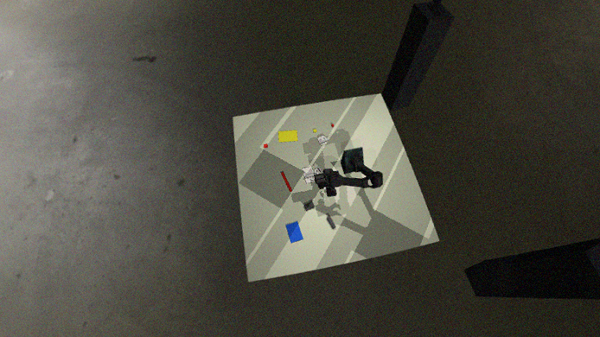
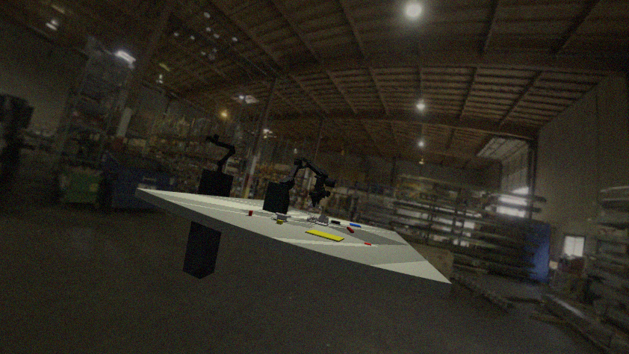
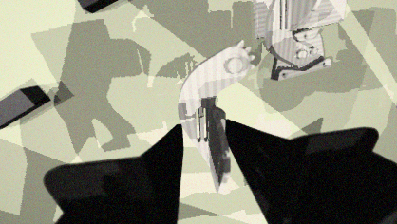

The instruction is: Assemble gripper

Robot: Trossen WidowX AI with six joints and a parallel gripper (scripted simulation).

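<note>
My gripper [image 3: 202,126] [image 2: 313,203] is shut on a white curved jaw [image 3: 204,85]. The jaw hangs above the table, its round end and gear teeth pointing to the upper right in the wrist view. The white gripper base [image 3: 328,19] [image 1: 308,174] [image 2: 323,219] lies just beyond those teeth, partly cut off by the frame. A gap shows between the teeth and the base in that view. A separate white part [image 1: 322,139] [image 2: 280,216] is too small to identify. Whether the other jaw is on its pin cannot be told.
The white table [image 1: 410,211] also bears a yellow plate [image 1: 288,136] [image 2: 324,235], a red bar [image 1: 286,181], a blue plate [image 1: 294,231], a dark block [image 1: 309,204] and a dark bar [image 1: 331,221] [image 3: 14,108]. Small red and yellow pieces lie near the yellow plate.
</note>
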